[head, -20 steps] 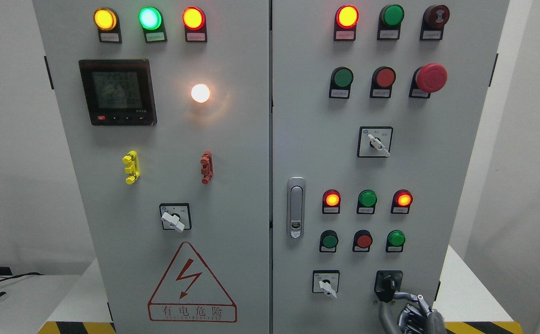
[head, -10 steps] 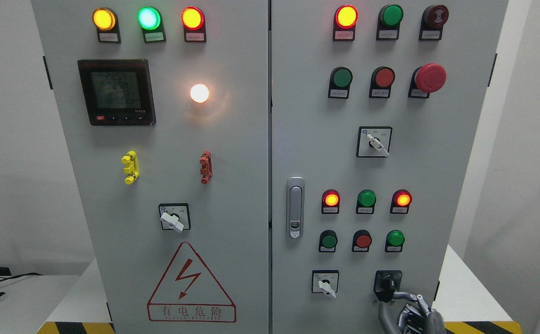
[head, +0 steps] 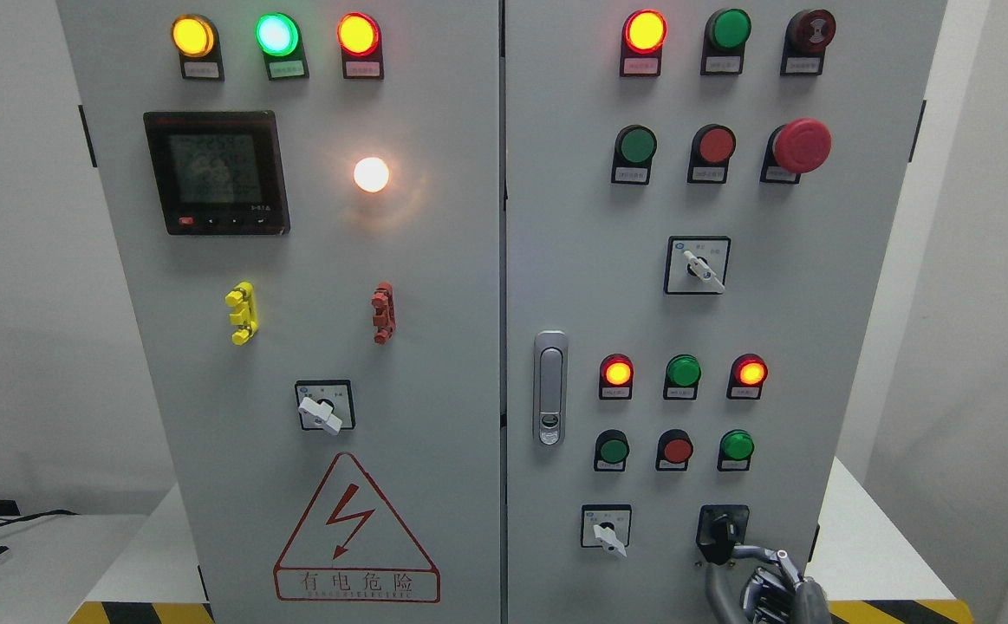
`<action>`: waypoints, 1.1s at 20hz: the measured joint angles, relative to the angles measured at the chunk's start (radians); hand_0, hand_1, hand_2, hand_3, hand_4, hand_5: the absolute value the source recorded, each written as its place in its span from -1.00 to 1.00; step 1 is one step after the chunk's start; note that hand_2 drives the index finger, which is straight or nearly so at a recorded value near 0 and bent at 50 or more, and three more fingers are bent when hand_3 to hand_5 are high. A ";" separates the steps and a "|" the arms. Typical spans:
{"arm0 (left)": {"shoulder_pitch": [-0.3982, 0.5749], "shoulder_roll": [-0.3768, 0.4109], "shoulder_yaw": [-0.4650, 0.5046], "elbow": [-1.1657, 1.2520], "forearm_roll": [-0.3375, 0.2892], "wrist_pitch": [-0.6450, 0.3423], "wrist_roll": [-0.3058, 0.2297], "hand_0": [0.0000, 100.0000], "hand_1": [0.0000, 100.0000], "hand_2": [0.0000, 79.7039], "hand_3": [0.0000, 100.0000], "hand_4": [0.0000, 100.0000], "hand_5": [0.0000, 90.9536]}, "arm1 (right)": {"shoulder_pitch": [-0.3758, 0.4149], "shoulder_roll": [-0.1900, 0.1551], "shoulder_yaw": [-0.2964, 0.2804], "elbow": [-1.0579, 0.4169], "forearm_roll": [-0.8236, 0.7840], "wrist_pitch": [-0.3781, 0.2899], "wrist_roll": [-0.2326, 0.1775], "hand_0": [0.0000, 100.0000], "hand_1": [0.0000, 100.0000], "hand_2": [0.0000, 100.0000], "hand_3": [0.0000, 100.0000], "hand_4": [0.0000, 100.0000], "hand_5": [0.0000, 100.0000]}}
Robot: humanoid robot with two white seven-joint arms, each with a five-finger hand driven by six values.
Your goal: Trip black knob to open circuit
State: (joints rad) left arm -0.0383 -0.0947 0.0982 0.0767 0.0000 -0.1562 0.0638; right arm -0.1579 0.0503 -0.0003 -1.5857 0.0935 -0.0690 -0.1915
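The black knob (head: 721, 528) sits in a black square plate at the lower right of the right cabinet door (head: 573, 260). My right hand (head: 742, 563) comes up from the bottom edge just below it. One grey finger (head: 751, 551) reaches left to the knob's lower end and another finger (head: 715, 589) rises beneath it, so the fingers close around the knob's lower part. The rest of the hand is cut off by the picture's bottom edge. The left arm is out of view.
A white selector switch (head: 607, 529) is left of the knob. Lit red lamps (head: 617, 373) and green and red buttons (head: 676, 450) are above it. A door latch (head: 550, 387) is at the door's left edge. A white table (head: 859, 537) shows behind the cabinet.
The whole picture has drifted a few pixels to the left. My right hand stays at the black knob with no clear movement of hand or knob.
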 measured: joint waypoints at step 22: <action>0.000 0.000 0.000 0.000 0.000 0.000 0.000 -0.76 -0.22 -1.00 -1.00 -1.00 -1.00 | -0.017 0.002 0.000 0.021 0.024 0.003 0.020 -0.33 0.46 -0.01 0.93 1.00 1.00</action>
State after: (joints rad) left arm -0.0384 -0.0945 0.0982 0.0767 0.0000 -0.1561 0.0639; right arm -0.1749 0.0527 0.0001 -1.5644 0.1175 -0.0656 -0.1716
